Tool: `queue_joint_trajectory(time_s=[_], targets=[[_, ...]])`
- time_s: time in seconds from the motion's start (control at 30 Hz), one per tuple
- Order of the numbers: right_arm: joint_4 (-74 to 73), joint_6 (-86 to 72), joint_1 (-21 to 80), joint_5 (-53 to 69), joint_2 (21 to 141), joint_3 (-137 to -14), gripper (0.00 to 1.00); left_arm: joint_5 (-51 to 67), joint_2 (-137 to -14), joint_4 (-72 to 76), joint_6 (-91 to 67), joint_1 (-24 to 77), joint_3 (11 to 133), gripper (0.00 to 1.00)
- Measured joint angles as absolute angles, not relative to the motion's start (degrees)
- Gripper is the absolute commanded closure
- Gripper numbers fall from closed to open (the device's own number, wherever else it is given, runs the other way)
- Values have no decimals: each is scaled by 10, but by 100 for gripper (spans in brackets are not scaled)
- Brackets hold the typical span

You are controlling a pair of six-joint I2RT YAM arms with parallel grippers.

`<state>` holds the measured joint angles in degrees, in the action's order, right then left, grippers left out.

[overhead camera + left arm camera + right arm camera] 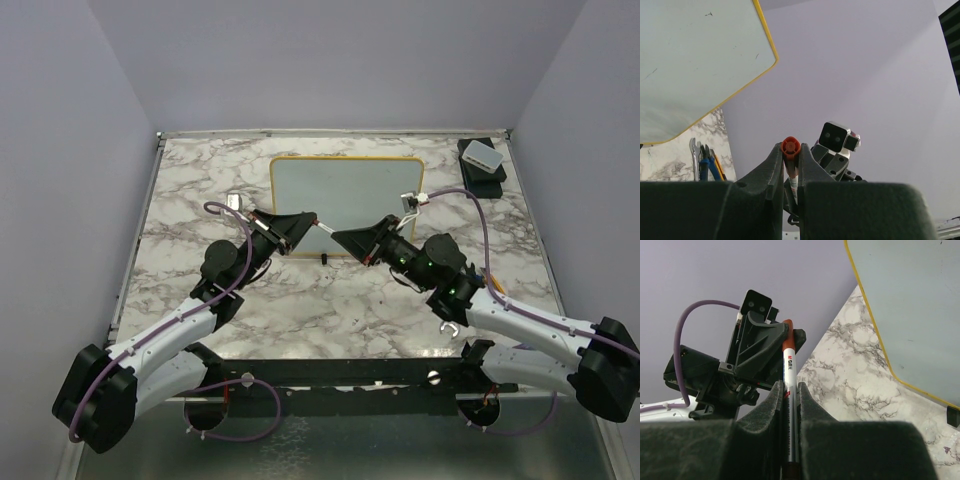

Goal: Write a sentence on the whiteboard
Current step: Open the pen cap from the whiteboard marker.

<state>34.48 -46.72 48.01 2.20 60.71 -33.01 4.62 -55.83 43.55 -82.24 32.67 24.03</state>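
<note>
Lavender walls close in a marble-patterned tabletop (200, 170), and over it a marker (789, 371) is held between both arms. Its body is white with dark print and an orange band. From above, its long axis runs across the table from one arm to the other, tilted slightly so that the left end sits farther from the bases. The orange end points toward the left gripper (308, 218), whose jaws are clamped on that end; the left wrist view shows the orange tip pinched snugly between the two black fingers (767, 172). The right gripper (342, 237) has its jaws closed on the other part of the shaft, which lies along the slot between its fingers and reaches out past their tips. The two sets of jaws face each other, close together, with only a short bare stretch of marker between them. Just beyond both sets of jaws lies the whiteboard (345, 190), pale and glossy with a thin yellow-orange rim, its near part seen behind the marker from above. On the near side of the jaws a small black item (323, 260) sits on the tabletop, too small to identify. At the right side of the table, by the right arm, lie blue-handled pliers (705, 167). Far to the right of the right jaws and beyond them, a white box on a black base (480, 155) stands in the table's corner.
</note>
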Motion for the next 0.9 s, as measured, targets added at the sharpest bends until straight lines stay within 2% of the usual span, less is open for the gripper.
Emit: queue_joint_trajectory(time_s=[0.9], targets=[[337, -481, 485, 22, 601, -322, 99, 61, -537, 423, -834, 321, 223, 100]])
